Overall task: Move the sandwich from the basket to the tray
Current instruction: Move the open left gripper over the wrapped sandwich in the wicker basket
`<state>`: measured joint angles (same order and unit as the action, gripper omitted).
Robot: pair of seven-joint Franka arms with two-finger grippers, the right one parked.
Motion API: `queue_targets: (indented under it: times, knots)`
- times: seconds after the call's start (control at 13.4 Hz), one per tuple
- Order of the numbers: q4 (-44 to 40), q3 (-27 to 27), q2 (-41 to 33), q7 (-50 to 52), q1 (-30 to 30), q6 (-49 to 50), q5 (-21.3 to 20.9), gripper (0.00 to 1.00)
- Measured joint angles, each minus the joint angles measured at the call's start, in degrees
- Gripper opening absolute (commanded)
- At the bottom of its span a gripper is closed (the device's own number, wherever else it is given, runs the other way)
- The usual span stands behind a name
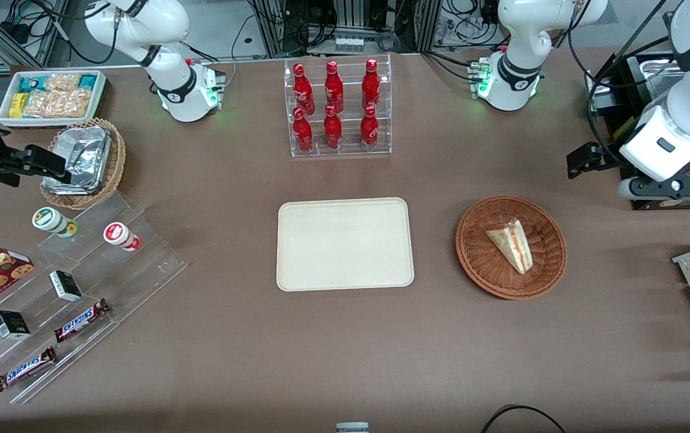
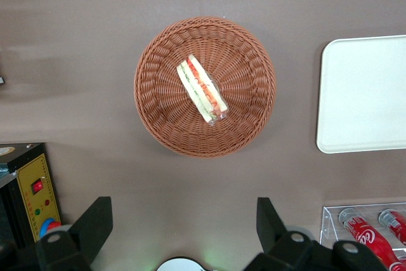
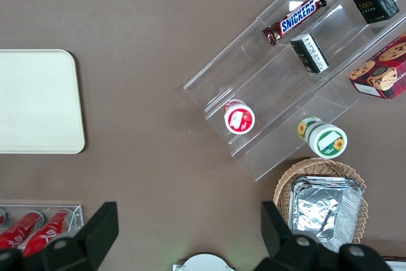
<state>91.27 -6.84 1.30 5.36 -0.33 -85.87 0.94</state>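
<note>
Hovering high above the table, my gripper (image 2: 183, 226) sits with its fingers spread wide and nothing between them, well clear of the basket (image 2: 163, 132). The sandwich (image 2: 202, 89) lies in the basket, roughly centred, on its side with the filling edge showing; in the front view the sandwich (image 1: 511, 245) points its narrow tip toward the front camera. The tray (image 1: 345, 243) is bare, beside the basket toward the parked arm's end, well apart from it.

Risks from here, as I judge them:
- Wedge lies diagonal to my fingers, so closing without turning the wrist likely catches a corner and it twists out.
- Clear wrap looks slick and the bread is soft: squeeze too little and it slips, too much and it crushes.
- Basket floor is dished and woven; going too deep could snag a fingertip in the weave or drag the light basket along on lift.
- Basket rim is raised, so a low carry toward the tray could clip it.
- Bottle rack (image 1: 336, 108) stands near the tray, farther from the front camera, so overshoot there matters.
</note>
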Motion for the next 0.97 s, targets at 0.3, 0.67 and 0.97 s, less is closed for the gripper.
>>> queue_targets:
  times: [0.3, 0.67, 0.97]
  knots:
    - [0.6, -0.1, 0.9, -0.1, -0.1, 0.0, 0.0, 1.00]
    - [16.1, -0.4, 4.5, -0.1, -0.6, -19.5, 0.0, 1.00]
    - [27.9, -0.5, 4.9, -0.1, -0.7, -35.2, 0.0, 1.00]
